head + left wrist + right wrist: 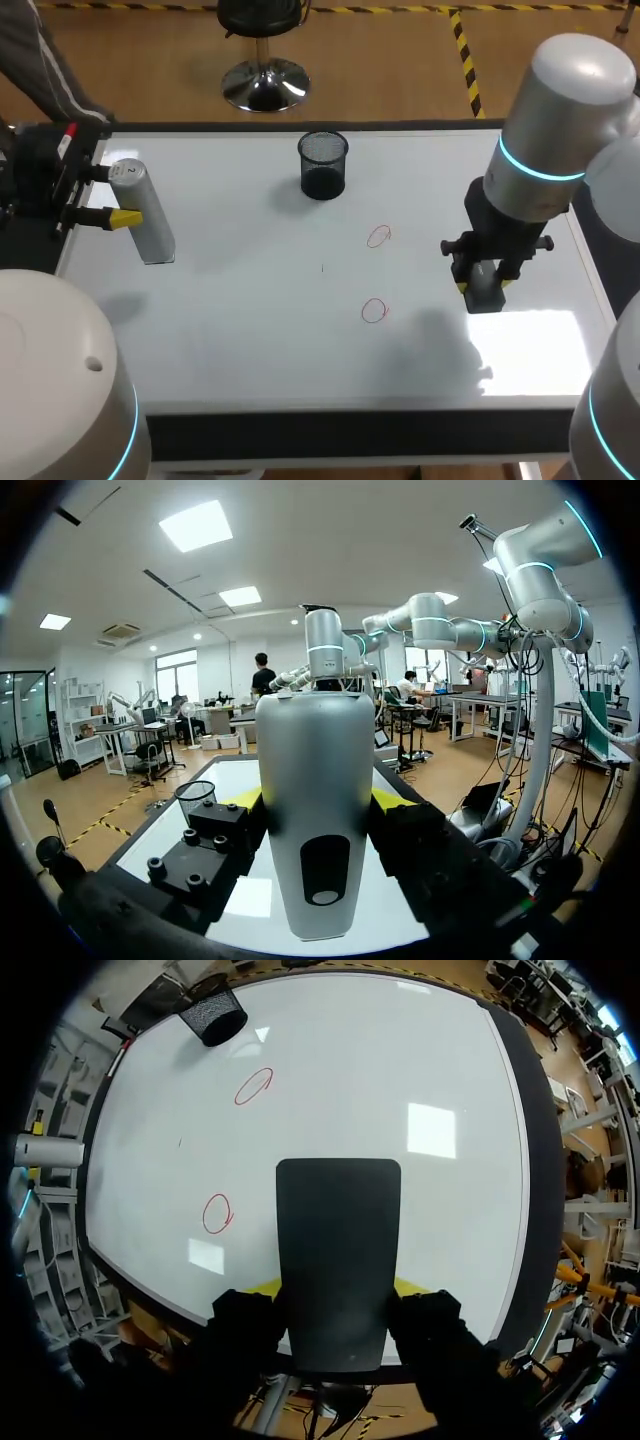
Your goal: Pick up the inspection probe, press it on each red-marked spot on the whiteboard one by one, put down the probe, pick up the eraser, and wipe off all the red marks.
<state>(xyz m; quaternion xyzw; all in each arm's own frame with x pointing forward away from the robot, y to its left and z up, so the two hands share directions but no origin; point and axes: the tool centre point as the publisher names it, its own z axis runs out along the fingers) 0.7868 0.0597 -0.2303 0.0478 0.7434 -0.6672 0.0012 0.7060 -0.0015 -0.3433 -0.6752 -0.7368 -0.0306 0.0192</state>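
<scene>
Head view shows cylindrical silver probe (pixel 148 222), flat eraser (pixel 485 287).

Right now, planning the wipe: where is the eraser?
Head view: the eraser sits in the right gripper over the whiteboard's right side, beside the two red circles.

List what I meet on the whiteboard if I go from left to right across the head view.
silver probe → black mesh cup → far red circle and near red circle, together at one step → dark eraser
</scene>
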